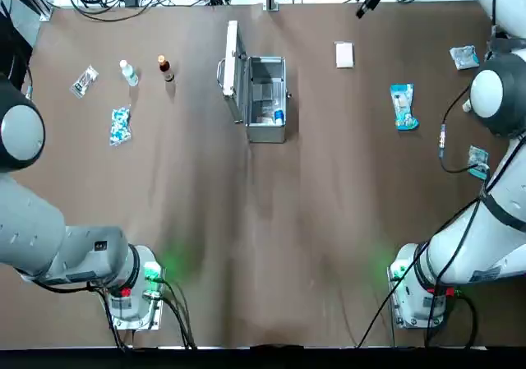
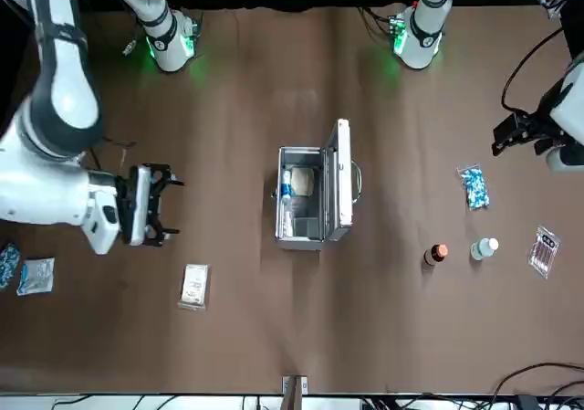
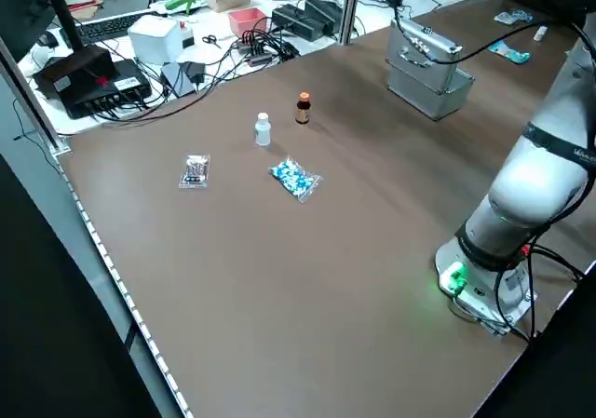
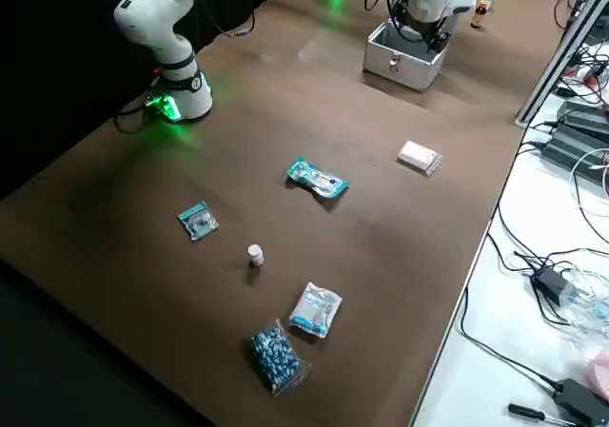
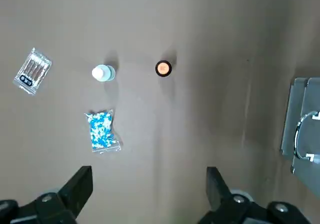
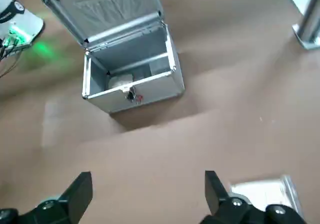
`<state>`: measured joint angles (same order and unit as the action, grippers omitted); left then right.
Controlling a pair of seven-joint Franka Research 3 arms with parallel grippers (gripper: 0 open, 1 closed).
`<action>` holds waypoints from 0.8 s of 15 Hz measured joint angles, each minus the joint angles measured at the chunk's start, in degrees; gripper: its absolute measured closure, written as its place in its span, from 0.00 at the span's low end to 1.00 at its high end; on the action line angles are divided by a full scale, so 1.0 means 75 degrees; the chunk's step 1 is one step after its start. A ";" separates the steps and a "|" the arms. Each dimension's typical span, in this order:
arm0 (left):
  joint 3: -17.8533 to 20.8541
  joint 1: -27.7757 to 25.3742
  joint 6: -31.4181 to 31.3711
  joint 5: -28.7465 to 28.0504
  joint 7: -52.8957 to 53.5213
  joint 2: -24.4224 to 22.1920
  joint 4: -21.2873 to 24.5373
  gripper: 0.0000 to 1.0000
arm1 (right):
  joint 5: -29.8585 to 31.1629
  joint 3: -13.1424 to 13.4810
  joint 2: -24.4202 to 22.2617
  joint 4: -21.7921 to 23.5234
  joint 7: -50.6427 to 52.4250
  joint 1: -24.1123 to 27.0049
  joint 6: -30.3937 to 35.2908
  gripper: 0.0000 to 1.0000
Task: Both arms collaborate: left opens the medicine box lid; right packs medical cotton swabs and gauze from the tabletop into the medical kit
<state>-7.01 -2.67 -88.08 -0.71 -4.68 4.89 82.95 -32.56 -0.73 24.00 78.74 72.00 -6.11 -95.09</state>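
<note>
Though both arms reach out over the counter [image 1: 246, 246], neither pincer touches anything. The left pincer [image 5: 150, 181] hangs above its own side of the counter, fingers wide apart. The right pincer [image 6: 149, 184] is raised over the opposite side, its fingers also well apart.

Between them sits the small silver medical kit [image 2: 299, 223], open, its lid [image 2: 340, 180] swung up along the robot's left side, handle [image 2: 357, 181] facing outward. Inside I can make out 1 pale packet [image 2: 302, 182] and 1 slender clear item with a blue band [image 2: 286, 200].

The gauze [image 1: 344, 54], a plain white packet, lies flat on the counter to the kit's right, toward the far edge. The teal packet of medical cotton swabs [image 1: 403, 106] lies farther right and nearer the robot than the gauze.

Over on the robot's left are 2 small bottles, 1 with a white cap [image 1: 128, 73] and 1 brown [image 1: 166, 68], plus a blue-speckled packet [image 1: 120, 126] and a clear sachet [image 1: 85, 81]. Beyond the swabs, on the right, lie a small teal sachet [image 4: 198, 221], a little white bottle [image 4: 255, 255], a white-and-blue packet [image 4: 315, 310] and a bag of dark blue pieces [image 4: 277, 359].
</note>
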 joint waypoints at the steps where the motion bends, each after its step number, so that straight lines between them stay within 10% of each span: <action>1: 0.0007 0.0034 -0.0008 0.0002 0.0000 -0.0010 0.0008 0.00 | 0.0256 -0.0002 -0.0019 -0.0152 -0.0340 0.0022 0.0090 0.01; 12: -0.0118 0.0171 -0.0529 0.0003 -0.0003 -0.0016 0.0376 0.00 | 0.2071 -0.0017 -0.0585 -0.0367 -0.3583 0.0023 0.0171 0.01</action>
<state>-7.89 -1.39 -92.05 -0.68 -4.70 4.77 85.77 -17.03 -0.86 19.62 75.99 45.13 -5.94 -93.81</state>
